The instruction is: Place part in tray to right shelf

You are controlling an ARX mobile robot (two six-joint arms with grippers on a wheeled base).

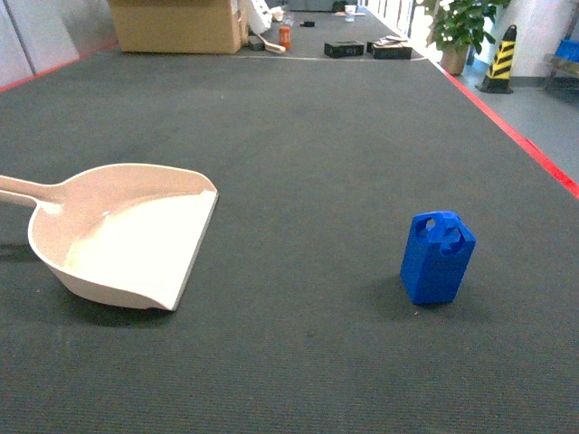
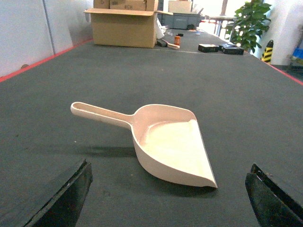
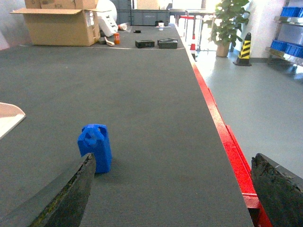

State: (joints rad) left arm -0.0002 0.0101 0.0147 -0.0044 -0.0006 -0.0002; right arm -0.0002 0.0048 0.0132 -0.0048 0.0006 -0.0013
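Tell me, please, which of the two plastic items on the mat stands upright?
The blue part stands on end; the cream tray lies flat.

Bright, even indoor light, soft shadows under the tray (overexposed glare inside), sharp focus.

A dark grey carpet covers a raised platform, edged by a red line at three o'clock; a cardboard box stands at eleven o'clock; a potted plant and a yellow-black striped post stand at one o'clock; two black cases lie at twelve.
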